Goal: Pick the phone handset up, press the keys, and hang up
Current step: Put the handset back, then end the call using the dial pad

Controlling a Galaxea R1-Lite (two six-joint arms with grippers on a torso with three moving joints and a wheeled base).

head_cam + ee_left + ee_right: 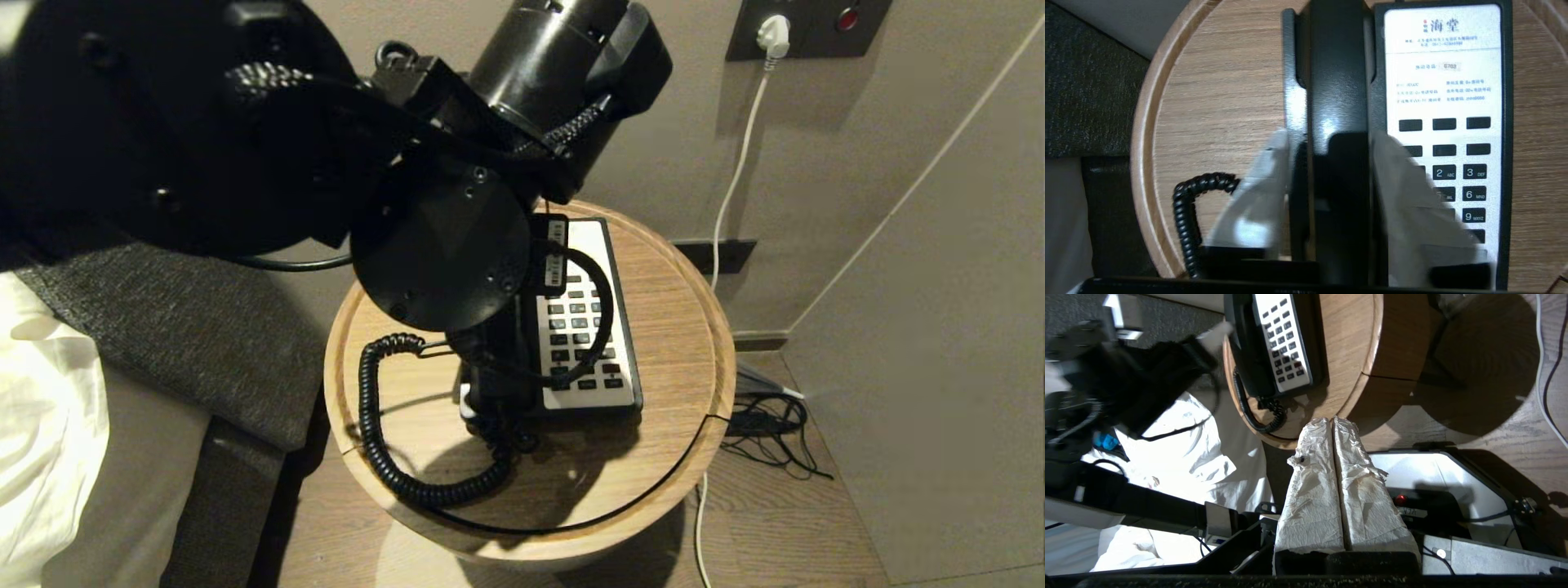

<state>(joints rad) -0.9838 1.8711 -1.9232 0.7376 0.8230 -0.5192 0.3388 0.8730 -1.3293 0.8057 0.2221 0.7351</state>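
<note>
The phone handset lies lengthwise in the cradle on the left side of the black-and-white phone base, on a round wooden table. My left gripper comes down over its middle. One pale padded finger is at each long side, and it is closing on the handset. In the head view my left arm hides most of the handset. The coiled cord loops over the table's near left part. The keys are uncovered. My right gripper hangs shut and empty off the table's near edge.
A bed with a grey throw and white bedding borders the table's left side. A white plug sits in a wall socket and its cable runs down to the floor. Black cables lie at the table's right foot.
</note>
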